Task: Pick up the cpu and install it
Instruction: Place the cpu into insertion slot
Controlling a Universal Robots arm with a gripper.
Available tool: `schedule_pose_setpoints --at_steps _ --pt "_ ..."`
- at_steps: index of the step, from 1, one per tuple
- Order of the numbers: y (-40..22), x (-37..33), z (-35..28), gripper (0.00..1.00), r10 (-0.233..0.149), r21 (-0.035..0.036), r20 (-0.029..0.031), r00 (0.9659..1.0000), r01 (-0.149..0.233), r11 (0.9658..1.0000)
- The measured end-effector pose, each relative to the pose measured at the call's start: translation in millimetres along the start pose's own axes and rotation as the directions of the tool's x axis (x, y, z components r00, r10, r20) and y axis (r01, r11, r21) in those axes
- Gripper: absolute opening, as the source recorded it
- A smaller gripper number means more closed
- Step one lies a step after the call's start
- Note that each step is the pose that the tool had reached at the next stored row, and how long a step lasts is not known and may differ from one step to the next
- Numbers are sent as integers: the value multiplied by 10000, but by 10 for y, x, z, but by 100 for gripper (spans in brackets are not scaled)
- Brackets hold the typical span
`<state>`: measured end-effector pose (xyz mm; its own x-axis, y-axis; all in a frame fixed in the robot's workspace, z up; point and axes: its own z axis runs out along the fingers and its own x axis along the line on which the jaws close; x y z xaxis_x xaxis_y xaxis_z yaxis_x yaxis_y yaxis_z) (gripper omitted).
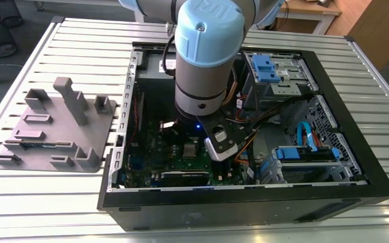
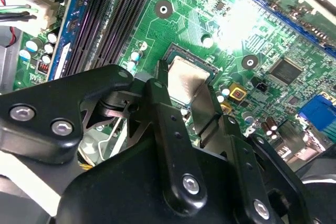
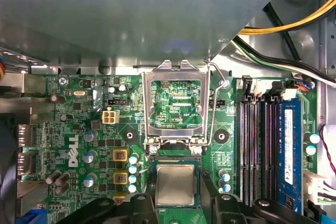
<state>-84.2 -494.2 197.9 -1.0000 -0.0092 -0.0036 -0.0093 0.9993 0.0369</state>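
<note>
One step looks nearly done: the cpu lies flat and square in the socket, silver top up. Right over the socket the tool straddles the cpu; whether it clamps it or stands loose I cannot tell. Beside the socket the load plate is swung open. By my judgement, finishing calls for a straight lift off without nudging the cpu, with that plate yet unclosed.
</note>
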Motion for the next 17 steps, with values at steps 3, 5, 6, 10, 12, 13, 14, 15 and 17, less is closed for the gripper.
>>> schedule_pose_setpoints --at_steps 3,5,6,10,12,13,14,15,17 --pt "0 0 0 45 0 -1 0 10000 0 10000" --pt "0 0 -1 45 0 0 -1 10000 0 10000" --pt "0 0 -1 45 -1 -1 -1 10000 1 10000" --pt "0 0 -1 38 0 -1 -1 10000 0 10000" --pt "0 0 -1 25 0 -1 -1 10000 0 10000" --pt "0 0 -1 25 0 -2 0 10000 0 10000" --pt "0 0 -1 20 0 -2 -1 10000 0 10000" --pt "0 0 -1 14 -1 -3 -1 10000 1 10000" --pt "0 0 -1 11 0 -4 -1 10000 0 10000"
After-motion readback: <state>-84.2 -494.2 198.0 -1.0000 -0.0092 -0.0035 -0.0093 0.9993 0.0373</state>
